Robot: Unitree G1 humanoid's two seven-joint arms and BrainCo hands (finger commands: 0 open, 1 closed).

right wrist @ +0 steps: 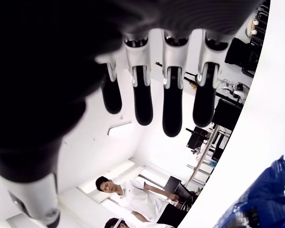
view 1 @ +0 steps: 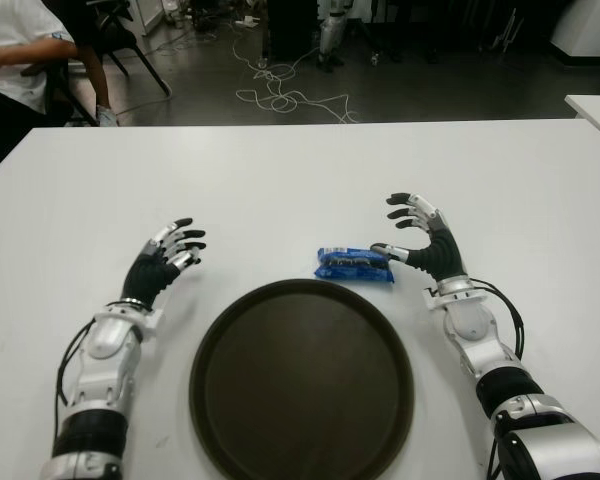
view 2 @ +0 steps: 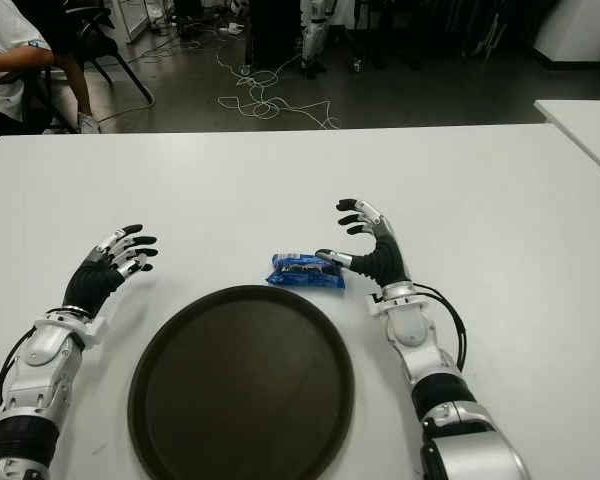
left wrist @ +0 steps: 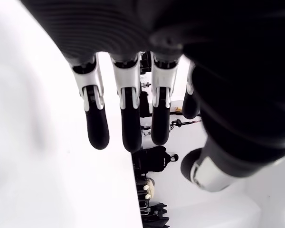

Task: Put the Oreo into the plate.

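Observation:
A blue Oreo packet (view 1: 353,264) lies on the white table (view 1: 280,180) just beyond the far rim of a round dark brown plate (view 1: 302,380). My right hand (view 1: 408,233) is beside the packet on its right, fingers spread, its thumb tip at the packet's right end; I cannot tell whether they touch. In the right wrist view the packet's blue corner (right wrist: 261,199) shows below the extended fingers (right wrist: 172,109). My left hand (view 1: 170,255) is left of the plate, fingers relaxed, holding nothing. The plate holds nothing.
Beyond the table's far edge a person in a white shirt (view 1: 15,50) sits at the left, and cables (view 1: 290,98) lie on the dark floor. Another white table's corner (view 1: 595,108) shows at the far right.

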